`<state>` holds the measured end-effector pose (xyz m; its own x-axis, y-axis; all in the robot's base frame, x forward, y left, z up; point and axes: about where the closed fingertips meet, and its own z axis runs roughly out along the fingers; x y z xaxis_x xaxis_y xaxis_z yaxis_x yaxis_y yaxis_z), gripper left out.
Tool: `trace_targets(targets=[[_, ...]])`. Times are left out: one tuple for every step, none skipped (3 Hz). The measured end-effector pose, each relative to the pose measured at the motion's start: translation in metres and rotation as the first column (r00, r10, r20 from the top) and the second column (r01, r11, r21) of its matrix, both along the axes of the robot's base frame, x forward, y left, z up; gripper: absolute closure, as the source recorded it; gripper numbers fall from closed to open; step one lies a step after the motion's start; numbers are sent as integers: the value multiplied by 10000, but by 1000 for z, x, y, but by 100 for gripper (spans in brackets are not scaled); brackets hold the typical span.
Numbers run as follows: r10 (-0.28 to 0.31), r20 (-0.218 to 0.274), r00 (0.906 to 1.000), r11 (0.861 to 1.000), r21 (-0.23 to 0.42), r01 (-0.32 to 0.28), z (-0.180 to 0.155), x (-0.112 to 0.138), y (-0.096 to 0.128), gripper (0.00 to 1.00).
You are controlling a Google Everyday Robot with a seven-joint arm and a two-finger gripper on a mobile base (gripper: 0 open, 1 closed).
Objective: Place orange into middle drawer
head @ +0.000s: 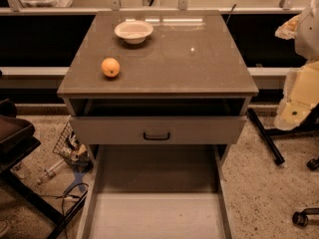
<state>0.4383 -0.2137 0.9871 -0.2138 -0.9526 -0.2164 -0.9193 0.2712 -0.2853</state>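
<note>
The orange sits on the left side of the brown cabinet top, near its front edge. The middle drawer is pulled far out below, with its pale floor bare. My gripper is at the right edge of the view, with its pale fingers open. It is beside the cabinet, far right of the orange, and holds nothing that I can see.
A white bowl stands at the back left of the cabinet top. The top drawer, grey-fronted with a black handle, is slightly open above the middle drawer. Clutter and cables lie on the floor at left, and black legs at right.
</note>
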Motion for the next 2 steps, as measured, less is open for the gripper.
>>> trace_targets(targets=[[0,0,10000,10000,0,0,0,0,0,0],[112,405,9991,9946,1027,-154,3,20,23,0]])
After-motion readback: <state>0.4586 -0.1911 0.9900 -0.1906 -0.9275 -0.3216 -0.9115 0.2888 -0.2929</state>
